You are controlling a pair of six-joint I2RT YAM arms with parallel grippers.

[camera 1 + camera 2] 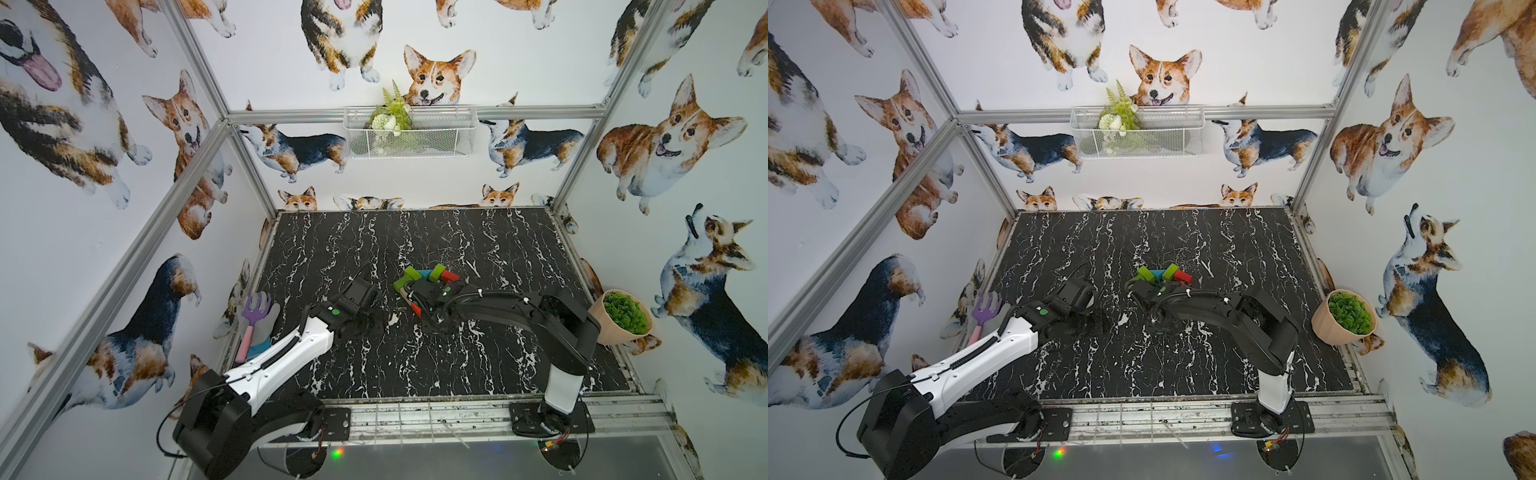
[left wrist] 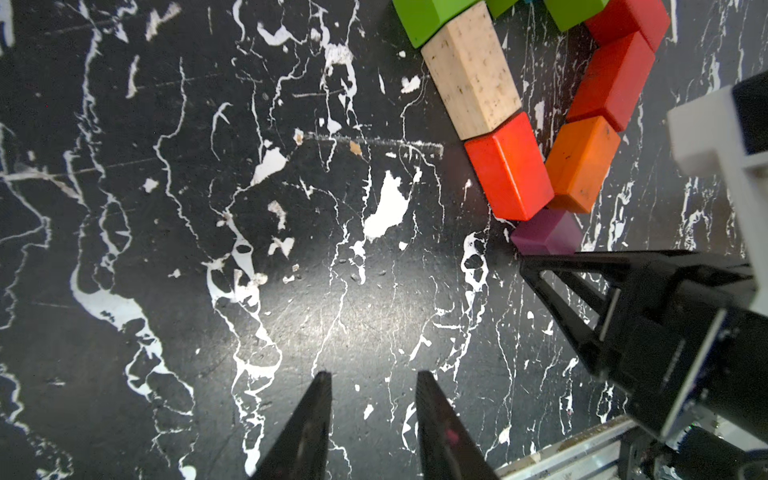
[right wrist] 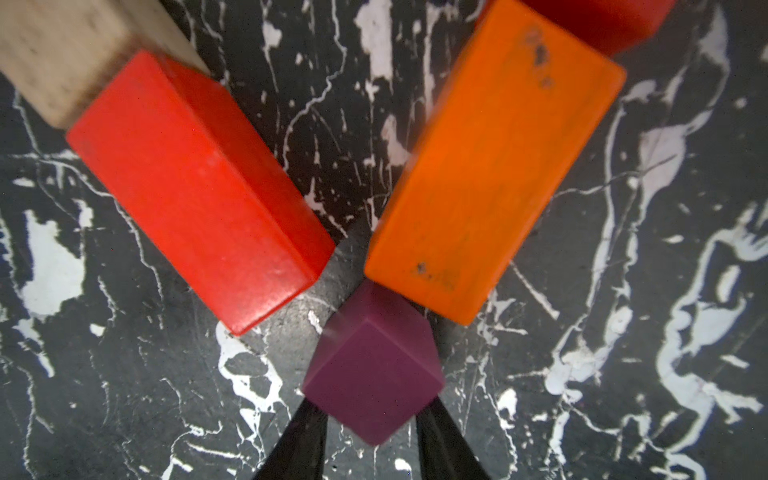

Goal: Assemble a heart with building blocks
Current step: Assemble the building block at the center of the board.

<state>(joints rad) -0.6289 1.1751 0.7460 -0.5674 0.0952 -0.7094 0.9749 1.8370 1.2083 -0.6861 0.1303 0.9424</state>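
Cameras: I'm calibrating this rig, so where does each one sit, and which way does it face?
Top views: high over the front edge, facing down toward the back wall; left arm, right arm and heart all show.
Left wrist: on the left arm, facing down at the table past the open left jaws; right jaws beside the purple cube.
Right wrist: on the right arm, close over the heart's tip; its jaws flank the purple cube.
Shared: both wrist views show the purple cube and orange brick.
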